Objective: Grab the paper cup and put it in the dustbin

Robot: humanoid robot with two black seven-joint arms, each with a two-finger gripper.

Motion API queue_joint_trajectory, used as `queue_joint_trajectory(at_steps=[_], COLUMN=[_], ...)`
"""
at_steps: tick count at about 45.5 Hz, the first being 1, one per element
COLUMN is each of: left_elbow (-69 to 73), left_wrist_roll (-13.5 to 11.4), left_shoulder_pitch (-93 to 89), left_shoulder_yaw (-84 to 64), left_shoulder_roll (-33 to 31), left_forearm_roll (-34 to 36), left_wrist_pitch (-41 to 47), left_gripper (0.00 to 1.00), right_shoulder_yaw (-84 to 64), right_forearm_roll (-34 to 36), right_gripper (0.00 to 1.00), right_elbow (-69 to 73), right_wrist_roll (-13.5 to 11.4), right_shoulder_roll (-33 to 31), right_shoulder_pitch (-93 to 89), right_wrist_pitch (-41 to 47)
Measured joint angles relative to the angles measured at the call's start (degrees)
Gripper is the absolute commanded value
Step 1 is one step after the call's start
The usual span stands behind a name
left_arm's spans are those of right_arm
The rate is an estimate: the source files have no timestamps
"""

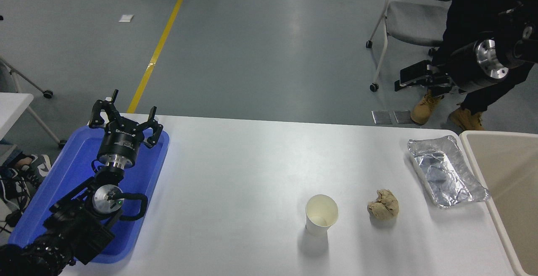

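The white paper cup stands upright on the white table, right of centre and near the front edge. The beige dustbin is at the table's right end, partly cut off by the picture edge. My right gripper hangs high in the air beyond the table's far right edge, pointing left, with its jaws apart and empty. It is far from the cup. My left gripper is parked open over the blue tray at the lower left.
A crumpled tan paper ball lies just right of the cup. A crinkled silver foil tray sits between the ball and the dustbin. A person in dark trousers and tan boots stands by a grey chair behind the right arm.
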Motion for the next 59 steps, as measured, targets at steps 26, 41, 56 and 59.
queue_joint_trajectory(at_steps=[26,41,56,59], left_elbow=[0.00,0.00,0.00,0.00], left_wrist_roll=[0.00,0.00,0.00,0.00], left_shoulder_pitch=[0.02,0.07,0.06,0.06], left_shoulder_yaw=[0.00,0.00,0.00,0.00], left_shoulder_roll=[0.00,0.00,0.00,0.01], left_forearm_roll=[-0.01,-0.03,-0.03,-0.02], left_wrist_pitch=[0.00,0.04,0.04,0.04], left_gripper=[1.00,1.00,1.00,1.00], right_shoulder_yaw=[2.29,2.79,2.45,2.40], right_forearm_roll=[1.86,3.01,3.18,3.18], right_gripper=[1.00,1.00,1.00,1.00], right_elbow=[9.77,10.25,9.00,8.37], right_wrist_roll=[-0.19,-0.24,-0.30,-0.31], right_shoulder_roll=[10.19,15.45,19.99,20.40], right_shoulder_pitch=[4.30,-1.05,-11.12,-12.90], right_wrist_pitch=[0.96,-3.26,-10.25,-11.48])
